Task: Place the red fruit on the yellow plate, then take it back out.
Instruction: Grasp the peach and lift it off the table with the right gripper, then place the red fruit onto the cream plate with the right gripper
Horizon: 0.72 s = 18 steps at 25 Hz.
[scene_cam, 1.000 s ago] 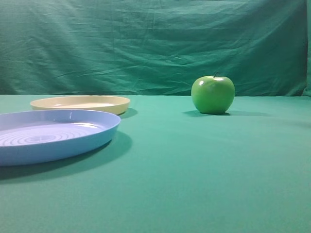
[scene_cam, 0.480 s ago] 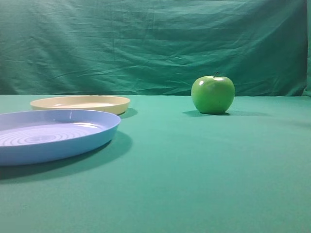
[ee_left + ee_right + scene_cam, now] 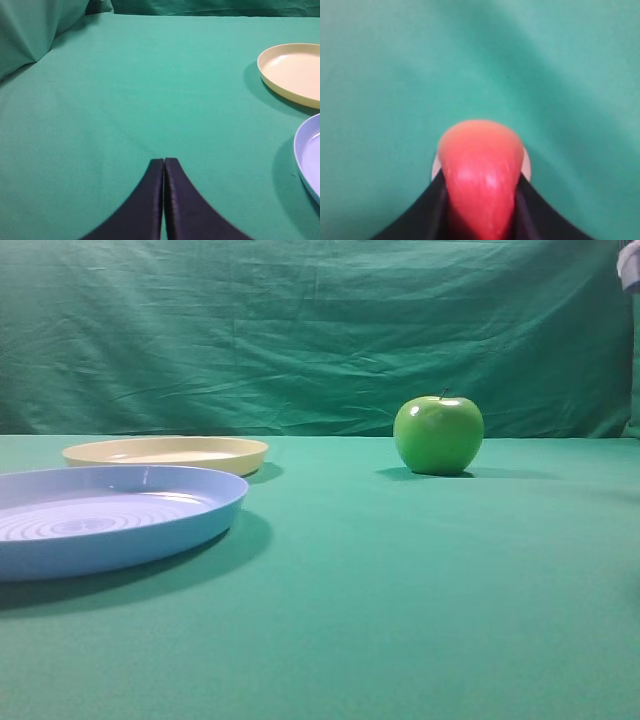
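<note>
— Right wrist view: my right gripper (image 3: 480, 200) has its jaws clamped on the red fruit (image 3: 480, 170), over cloth.
— Why clamp it?
— I judge, to carry it to the yellow plate (image 3: 166, 452).

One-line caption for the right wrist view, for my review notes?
Right wrist view: the red fruit sits between the right gripper's dark jaws, above green cloth.

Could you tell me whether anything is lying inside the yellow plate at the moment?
Nothing shows in the yellow plate: the left wrist view looks into a bare cream base. Its right edge is cut off there, and the high view is too shallow to show that part.
</note>
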{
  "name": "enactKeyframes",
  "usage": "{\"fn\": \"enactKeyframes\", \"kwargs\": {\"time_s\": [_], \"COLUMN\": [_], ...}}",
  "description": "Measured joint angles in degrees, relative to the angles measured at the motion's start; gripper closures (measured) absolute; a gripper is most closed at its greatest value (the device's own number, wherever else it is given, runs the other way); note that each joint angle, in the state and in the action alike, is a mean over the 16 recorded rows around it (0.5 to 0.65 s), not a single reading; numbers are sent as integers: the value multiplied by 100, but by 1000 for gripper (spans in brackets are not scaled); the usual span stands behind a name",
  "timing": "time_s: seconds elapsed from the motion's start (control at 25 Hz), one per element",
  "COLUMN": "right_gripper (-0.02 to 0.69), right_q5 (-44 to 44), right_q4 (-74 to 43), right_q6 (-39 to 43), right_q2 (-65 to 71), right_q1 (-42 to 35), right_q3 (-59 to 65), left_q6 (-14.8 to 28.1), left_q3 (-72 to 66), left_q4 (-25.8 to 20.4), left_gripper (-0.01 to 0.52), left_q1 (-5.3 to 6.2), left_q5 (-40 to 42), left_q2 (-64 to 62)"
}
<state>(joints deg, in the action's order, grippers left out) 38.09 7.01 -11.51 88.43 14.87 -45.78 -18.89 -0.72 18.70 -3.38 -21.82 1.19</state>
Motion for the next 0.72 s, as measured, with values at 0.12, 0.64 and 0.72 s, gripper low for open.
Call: {"fn": "enactKeyframes", "kwargs": {"time_s": [0.12,0.64,0.72], "right_gripper": [428,488,491], "right_q5": [174,934,1007], "right_q4": [0,2,7], "right_q6": [-24,-245,-290], "right_q2": [18,925,1279], "right_q1": [69,1148,1385], "right_q3": [-418,-3717,-4301], "left_q6": [0,0,0], "left_q3": [0,0,0], "left_q4": [0,0,0], "left_gripper": [514,514,514], "left_q1": [0,0,0], "left_q5": [0,0,0], "left_q2": [0,0,0]}}
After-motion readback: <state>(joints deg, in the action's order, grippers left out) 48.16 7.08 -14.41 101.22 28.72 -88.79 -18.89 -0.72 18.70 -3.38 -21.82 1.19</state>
